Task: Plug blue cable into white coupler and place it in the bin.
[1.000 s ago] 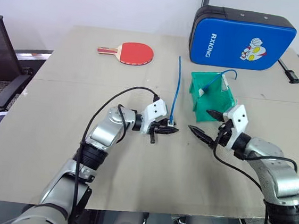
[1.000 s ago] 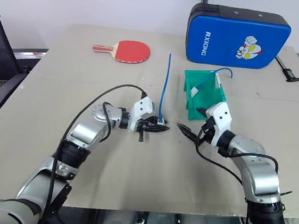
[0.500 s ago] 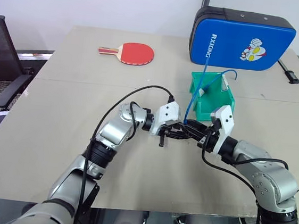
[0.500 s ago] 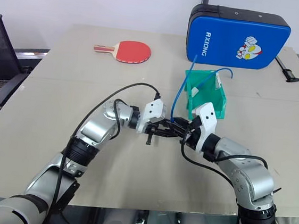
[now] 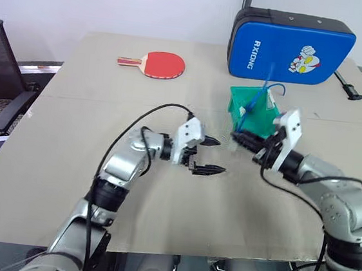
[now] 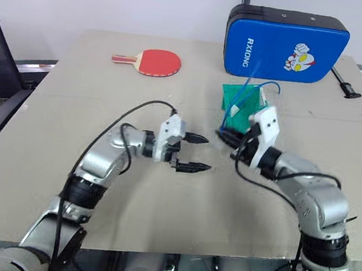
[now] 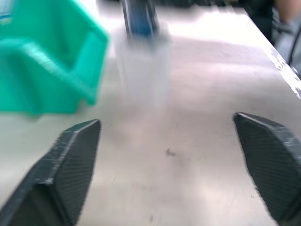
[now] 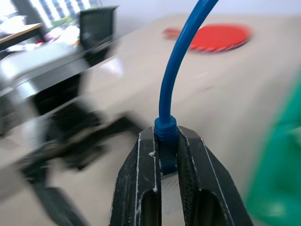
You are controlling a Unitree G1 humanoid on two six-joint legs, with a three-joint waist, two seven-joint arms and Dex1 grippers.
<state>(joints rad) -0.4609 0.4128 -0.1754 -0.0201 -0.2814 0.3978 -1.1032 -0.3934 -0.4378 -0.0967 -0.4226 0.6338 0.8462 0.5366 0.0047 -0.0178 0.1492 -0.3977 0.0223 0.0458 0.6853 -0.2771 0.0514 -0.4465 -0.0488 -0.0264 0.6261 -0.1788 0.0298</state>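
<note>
Cable in hand, bin just ahead

The right gripper point(image 8: 162, 162) pinches the blue cable point(image 8: 181, 61) at its plug, close to the green bin point(image 5: 253, 114); the left gripper point(image 5: 209, 155) hangs wide and empty. Judged next: carry the cable over the bin's cut-away front and release it.

left arm: bent at the elbow, reaching inward
left gripper point(image 5: 209, 155): fingers spread wide, holding nothing
right gripper point(image 8: 163, 165): pinched tight on the blue cable point(image 8: 175, 82)
</note>
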